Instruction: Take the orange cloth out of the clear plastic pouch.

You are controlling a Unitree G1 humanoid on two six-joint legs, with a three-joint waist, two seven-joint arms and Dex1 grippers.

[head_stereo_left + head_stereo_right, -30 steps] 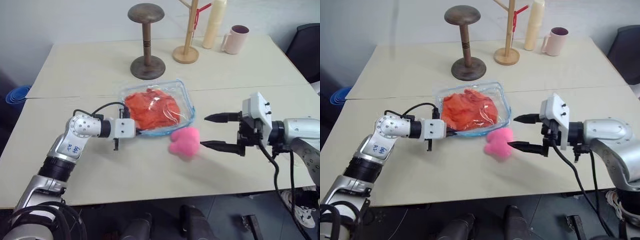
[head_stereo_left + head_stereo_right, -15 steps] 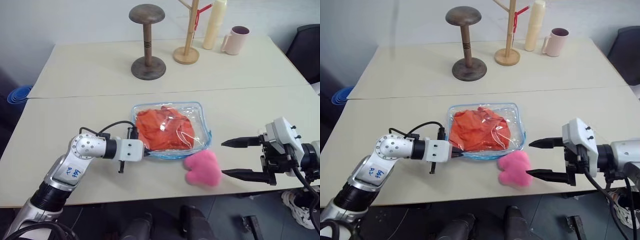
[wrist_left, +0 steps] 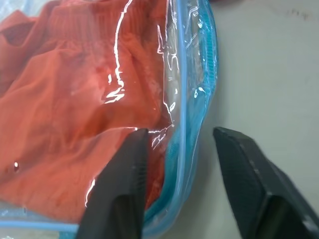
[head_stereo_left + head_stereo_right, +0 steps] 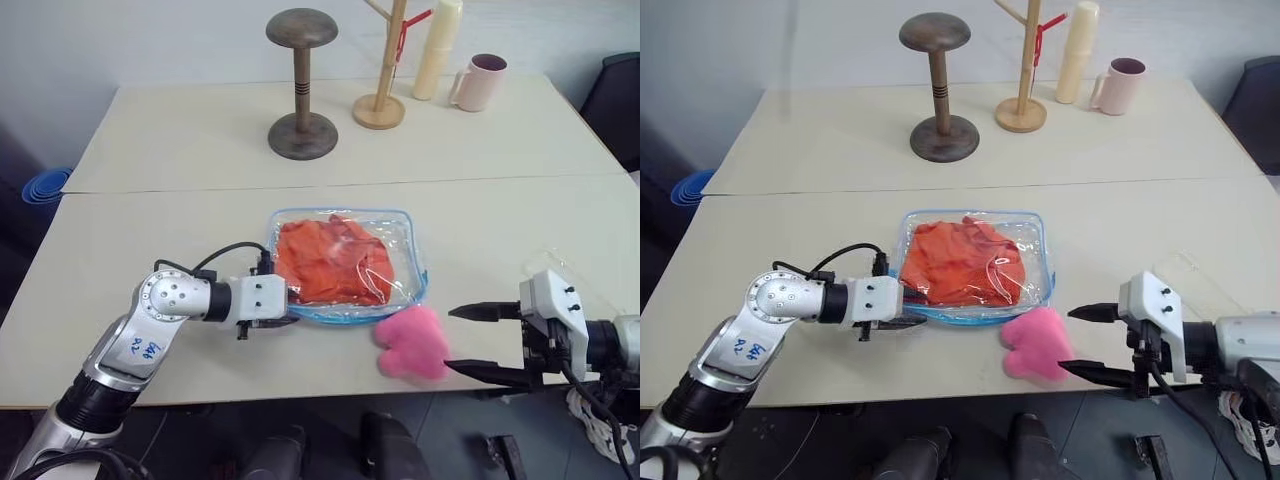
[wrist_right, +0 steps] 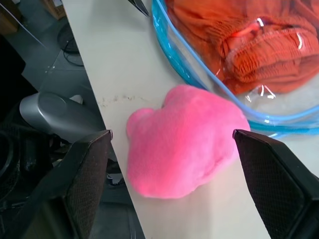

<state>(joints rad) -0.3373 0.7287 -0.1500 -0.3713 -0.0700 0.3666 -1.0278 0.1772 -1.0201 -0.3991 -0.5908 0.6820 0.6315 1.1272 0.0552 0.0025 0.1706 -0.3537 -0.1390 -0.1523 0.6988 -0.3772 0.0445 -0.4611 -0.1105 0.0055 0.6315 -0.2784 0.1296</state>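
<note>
The bright orange wrinkled cloth (image 4: 333, 262) lies fully inside the clear plastic pouch w/ light blue zip edge (image 4: 412, 296), flat on the beige table (image 4: 180, 140). Left gripper (image 3: 182, 179) has its jaws apart, straddling the pouch's blue rim. Right gripper (image 4: 480, 341) is spread wide, empty, just beside the fluffy pink plush (image 4: 415, 343). Risk: left clamps film plus cloth together, so the pouch drags; right could knock the plush off the near edge.

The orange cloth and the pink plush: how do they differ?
The orange cloth is wrinkled and lies flat inside the clear pouch; the pink plush is fluffy, rounded and sits bare on the table near its front edge. The cloth is larger than the plush. Both are soft, bright and held by no gripper.
</note>
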